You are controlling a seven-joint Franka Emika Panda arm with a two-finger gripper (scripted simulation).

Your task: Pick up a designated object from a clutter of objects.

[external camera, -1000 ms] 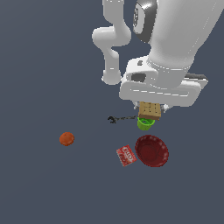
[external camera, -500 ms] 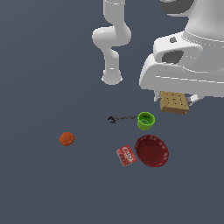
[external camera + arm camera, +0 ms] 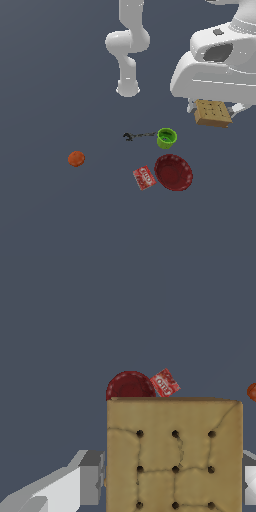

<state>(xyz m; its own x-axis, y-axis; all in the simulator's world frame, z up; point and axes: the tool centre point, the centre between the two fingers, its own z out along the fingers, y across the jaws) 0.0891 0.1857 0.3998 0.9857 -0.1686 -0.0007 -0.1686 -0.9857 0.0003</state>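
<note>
Dark slate-blue ground fills both views, flat, featureless and without walls or edges, and above it the gripper (image 3: 214, 111) holds the tan wooden block with holes between its closed jaws, well clear of the surface and toward the exterior view's right. In the wrist view the block (image 3: 174, 455) spans the space between the grey fingers (image 3: 90, 485), so the grip looks firm, though the hold is on thin edges and a quick swing could let it twist or slip out. If it fell it would probably land near the green cup (image 3: 166, 137) or the dark red bowl (image 3: 173, 172). Red packet (image 3: 144, 177), thin wrench (image 3: 136, 135) and orange ball (image 3: 76, 158) lie apart on the ground below
</note>
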